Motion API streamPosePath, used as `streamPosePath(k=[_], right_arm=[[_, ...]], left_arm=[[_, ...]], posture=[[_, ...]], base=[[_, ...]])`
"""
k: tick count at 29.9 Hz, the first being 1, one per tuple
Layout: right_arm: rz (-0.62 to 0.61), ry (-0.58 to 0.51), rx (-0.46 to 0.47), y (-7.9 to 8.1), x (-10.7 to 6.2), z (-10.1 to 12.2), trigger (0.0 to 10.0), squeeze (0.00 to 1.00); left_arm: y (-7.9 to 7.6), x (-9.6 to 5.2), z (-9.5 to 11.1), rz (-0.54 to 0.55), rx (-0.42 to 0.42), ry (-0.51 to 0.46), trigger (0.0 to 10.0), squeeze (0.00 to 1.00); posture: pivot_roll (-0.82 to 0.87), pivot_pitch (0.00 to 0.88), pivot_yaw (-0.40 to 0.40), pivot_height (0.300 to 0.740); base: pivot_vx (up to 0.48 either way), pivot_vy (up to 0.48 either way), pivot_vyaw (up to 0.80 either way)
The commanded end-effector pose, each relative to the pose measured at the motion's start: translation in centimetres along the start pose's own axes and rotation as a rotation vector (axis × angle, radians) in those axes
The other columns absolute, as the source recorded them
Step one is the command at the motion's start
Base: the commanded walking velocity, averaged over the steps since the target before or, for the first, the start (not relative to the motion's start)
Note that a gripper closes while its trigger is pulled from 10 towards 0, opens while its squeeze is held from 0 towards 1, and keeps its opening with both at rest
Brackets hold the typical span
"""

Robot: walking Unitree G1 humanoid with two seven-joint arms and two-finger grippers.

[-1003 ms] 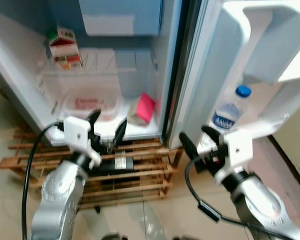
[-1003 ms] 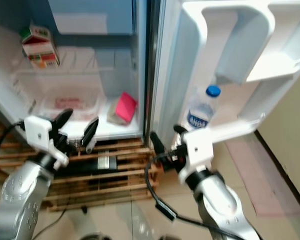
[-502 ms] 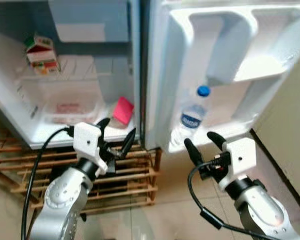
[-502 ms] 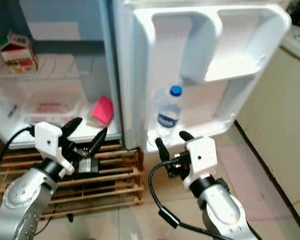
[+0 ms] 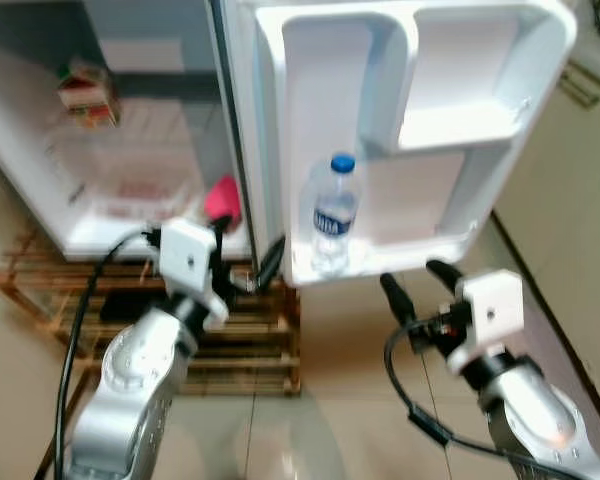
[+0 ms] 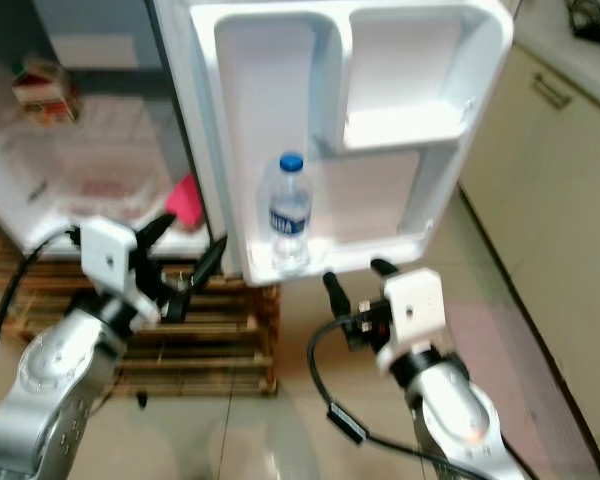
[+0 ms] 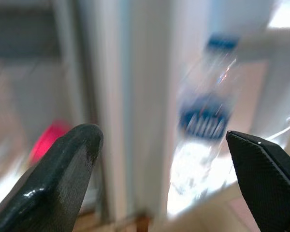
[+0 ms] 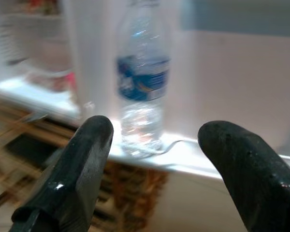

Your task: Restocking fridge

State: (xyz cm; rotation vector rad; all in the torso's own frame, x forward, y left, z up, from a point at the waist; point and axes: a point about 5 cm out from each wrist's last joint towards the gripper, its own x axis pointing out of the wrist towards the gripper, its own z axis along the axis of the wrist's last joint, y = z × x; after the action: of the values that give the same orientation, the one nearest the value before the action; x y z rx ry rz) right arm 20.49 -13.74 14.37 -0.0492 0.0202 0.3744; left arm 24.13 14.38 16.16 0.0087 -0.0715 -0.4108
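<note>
Over the last second our whole view has swung to the right — the camera turned, the things did not. The fridge's open cabinet, which sat in front of us, now lies off at ten o'clock, and the inner face of the fridge door (image 5: 410, 130) is square ahead at twelve.

The water bottle (image 5: 332, 215) stands upright on the door's bottom shelf, blue cap on, exactly where it stood before. The milk carton (image 5: 84, 88) is on its shelf inside the cabinet, and the pink packet (image 5: 220, 198) lies on the cabinet floor near the door's hinge edge. The fridge rests on a wooden pallet (image 5: 250, 340).

Our left gripper (image 5: 245, 255) hangs low at nine o'clock before the cabinet's lower edge, fingers spread wide with nothing between them. Our right gripper (image 5: 420, 285) sits at four o'clock, just below the door shelf, likewise splayed and empty; its wrist view looks straight at the bottle, which is near but apart from the fingers.

We judge the turn means attention has gone from the cabinet to the door — with both grippers empty, the bottle is the likeliest thing to be handled next, and the right gripper is better placed for it.
</note>
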Motion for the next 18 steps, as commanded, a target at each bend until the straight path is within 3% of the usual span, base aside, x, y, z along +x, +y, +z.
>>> streamPosePath(k=[1,15,18], right_arm=[[-0.008,-0.002,-0.016,-0.5,0.0,0.0,10.0,0.0],[-0.031,0.043,0.021,-0.2,-0.1,-1.5,10.0,0.0],[-0.019,0.04,0.037,0.0,-0.2,-1.4,10.0,0.0]], left_arm=[[0.1,-0.1,0.2,0.018,-0.004,-0.004,10.0,0.0],[0.0,-1.6,-2.1,0.064,-0.003,0.08,10.0,0.0],[0.1,-1.9,-1.9,0.077,-0.009,0.078,10.0,0.0]], posture=[[0.01,0.061,0.028,0.74],[0.03,0.076,0.004,0.74],[0.04,0.077,-0.009,0.74]], base=[[0.0,-0.472,0.8],[0.0,-0.472,0.8],[0.0,-0.472,0.73]])
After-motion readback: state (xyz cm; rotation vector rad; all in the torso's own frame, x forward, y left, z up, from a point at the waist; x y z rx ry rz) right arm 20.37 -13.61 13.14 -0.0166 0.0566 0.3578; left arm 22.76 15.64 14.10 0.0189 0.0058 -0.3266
